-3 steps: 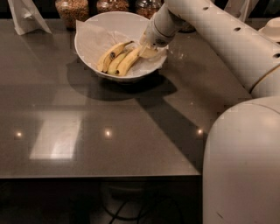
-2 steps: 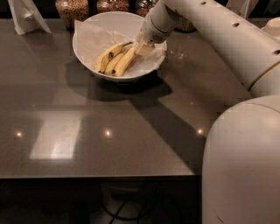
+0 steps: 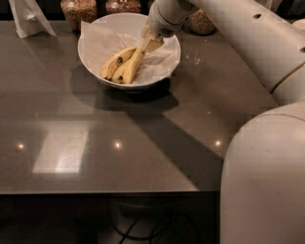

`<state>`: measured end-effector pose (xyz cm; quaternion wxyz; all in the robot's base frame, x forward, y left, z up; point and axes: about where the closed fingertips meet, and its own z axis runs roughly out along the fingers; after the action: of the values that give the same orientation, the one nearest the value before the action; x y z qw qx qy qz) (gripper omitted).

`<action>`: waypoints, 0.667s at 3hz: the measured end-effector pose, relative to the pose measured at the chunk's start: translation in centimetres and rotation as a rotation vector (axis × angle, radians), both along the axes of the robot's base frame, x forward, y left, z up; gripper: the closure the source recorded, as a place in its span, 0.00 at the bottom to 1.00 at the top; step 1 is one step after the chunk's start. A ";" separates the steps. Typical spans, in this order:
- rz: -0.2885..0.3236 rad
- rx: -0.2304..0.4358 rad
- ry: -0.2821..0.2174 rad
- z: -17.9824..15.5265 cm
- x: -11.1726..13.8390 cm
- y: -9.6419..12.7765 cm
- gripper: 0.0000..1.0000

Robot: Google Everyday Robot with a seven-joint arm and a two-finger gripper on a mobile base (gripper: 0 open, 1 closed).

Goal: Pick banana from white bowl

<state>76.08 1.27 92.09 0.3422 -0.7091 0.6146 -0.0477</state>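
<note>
The banana (image 3: 135, 63), long, nearly straight and yellow, lies slanted in the white bowl (image 3: 82, 56), its lower end down among the other fruit and its upper end up at the gripper (image 3: 152, 41). The jaws look closed on that upper end, though the wrist hides most of the contact. Beside it lie two stubbier bananas, one with a dark spot (image 3: 115, 62), which I can't read. Crumpled white paper (image 3: 97, 40) lines the wide, glossy bowl. The bowl sits on a dark, polished worktop (image 3: 95, 143) that mirrors the ceiling lights. Behind it, glass jars of grain (image 3: 78, 9) are cut off by the top edge. The smooth cream arm (image 3: 238, 28) reaches in from the right.
</note>
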 end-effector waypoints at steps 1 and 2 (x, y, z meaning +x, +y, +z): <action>-0.004 -0.018 -0.035 2.5 -1.1 -0.6 1.00; -0.028 -0.043 -0.082 5.4 -2.7 -1.7 1.00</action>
<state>73.33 -0.47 97.54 0.3509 -0.7053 0.6087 -0.0947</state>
